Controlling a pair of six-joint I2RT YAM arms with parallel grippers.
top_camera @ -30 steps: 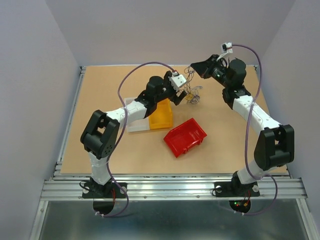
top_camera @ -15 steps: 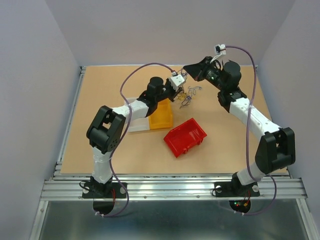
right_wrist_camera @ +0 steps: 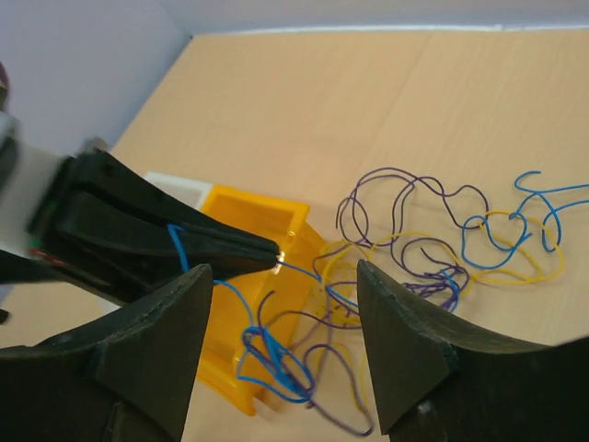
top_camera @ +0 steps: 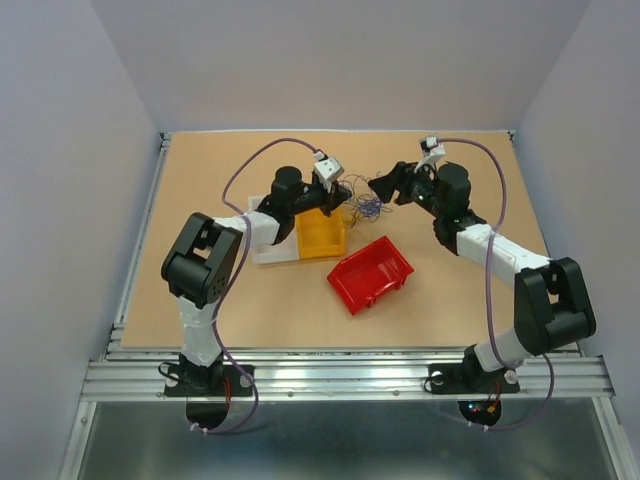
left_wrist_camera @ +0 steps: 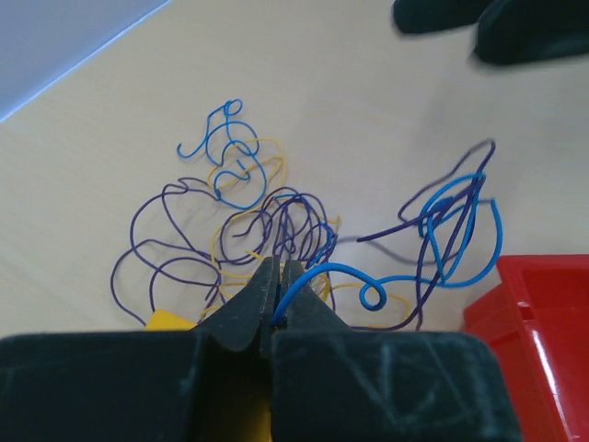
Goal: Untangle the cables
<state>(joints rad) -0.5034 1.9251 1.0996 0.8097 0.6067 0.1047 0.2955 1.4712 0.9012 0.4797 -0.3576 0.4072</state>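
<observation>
The left gripper point(left_wrist_camera: 279, 269) has shut its jaws on a blue strand point(left_wrist_camera: 342, 269), and the right gripper point(right_wrist_camera: 283, 269) has opened its jaws wide. The cables point(top_camera: 366, 208) lie tangled at 2 o'clock from the yellow bin point(top_camera: 322, 238), so most untangling looks left to do.

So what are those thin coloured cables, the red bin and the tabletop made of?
The cables look like plastic-coated wire, smooth and slightly glossy: they hold springy loops and curls. The red bin appears to be moulded plastic, shiny, with light glare on its wall. The tabletop looks like matt tan fibreboard or a similar wood board, though no grain shows.
</observation>
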